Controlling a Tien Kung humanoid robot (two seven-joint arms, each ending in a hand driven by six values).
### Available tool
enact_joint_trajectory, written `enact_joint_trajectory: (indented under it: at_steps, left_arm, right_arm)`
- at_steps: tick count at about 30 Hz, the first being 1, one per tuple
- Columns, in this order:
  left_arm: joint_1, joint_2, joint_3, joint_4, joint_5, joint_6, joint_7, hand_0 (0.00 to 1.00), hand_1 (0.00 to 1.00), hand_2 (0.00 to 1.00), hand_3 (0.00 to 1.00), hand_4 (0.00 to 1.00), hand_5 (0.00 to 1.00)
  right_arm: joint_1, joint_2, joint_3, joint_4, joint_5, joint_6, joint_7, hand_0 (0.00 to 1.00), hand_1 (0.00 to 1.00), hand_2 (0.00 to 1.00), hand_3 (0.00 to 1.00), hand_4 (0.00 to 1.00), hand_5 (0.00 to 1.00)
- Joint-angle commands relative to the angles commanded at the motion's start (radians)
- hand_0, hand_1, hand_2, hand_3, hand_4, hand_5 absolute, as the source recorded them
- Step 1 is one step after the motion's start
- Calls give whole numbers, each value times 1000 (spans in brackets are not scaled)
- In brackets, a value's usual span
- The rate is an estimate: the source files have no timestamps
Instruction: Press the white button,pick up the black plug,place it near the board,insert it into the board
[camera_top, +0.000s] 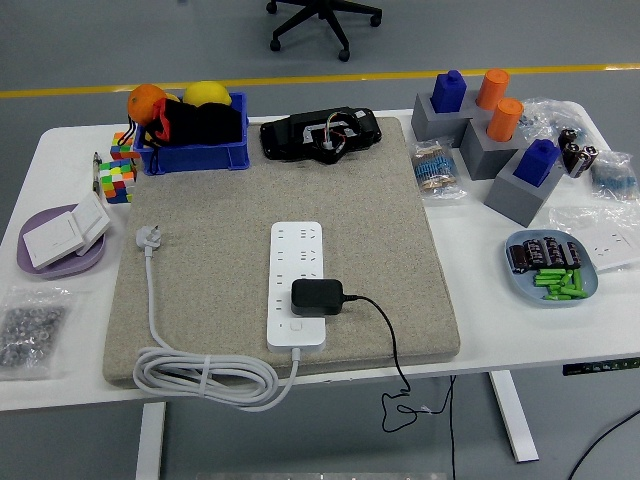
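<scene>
A white power strip (297, 284) lies lengthwise in the middle of the grey felt mat (220, 210). A black plug (317, 297) sits in the strip's lower sockets, its black cable (388, 345) running right and down over the table's front edge. The strip's white button (297, 325) is just below the plug, near the strip's front end. The strip's own white cord (205, 376) lies coiled at the mat's front left, ending in a white plug (147, 238). Neither hand is in view.
A blue bin (190, 135) with fruit and a black device (320, 133) stand at the back. Grey blocks with blue and orange pegs (490, 130) are at the back right, a blue dish of batteries (552, 266) at the right. A purple plate with switches (62, 240) and a screw bag (30, 332) lie left.
</scene>
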Motion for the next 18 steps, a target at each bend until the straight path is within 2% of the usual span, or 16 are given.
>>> enact_joint_trajectory:
  at_steps: [5,6,12,13,18]
  left_arm:
    - [-5,0,-7,0,9,0,3,832,800,776,802,601,496]
    - [-7,-1,-10,0,12,0,5,832,800,776,803,600,496]
    - [-9,-5,-26,0,29,-1,10,832,800,776,803,600,496]
    - [-8,-5,-29,0,32,-1,11,832,799,777,803,600,495]
    - [-5,-5,-47,0,48,-1,16,832,799,777,803,600,495]
  right_arm:
    - [-8,5,18,5,13,15,-20,870,824,795,807,998,761]
    - [-9,6,22,6,9,16,-26,849,795,769,784,988,726]
    - [-9,18,36,4,1,9,-37,849,795,769,784,988,726]
    - [-9,19,37,4,1,9,-38,819,757,734,741,900,567]
    - [-17,24,28,-3,-1,13,-53,819,757,734,741,900,567]
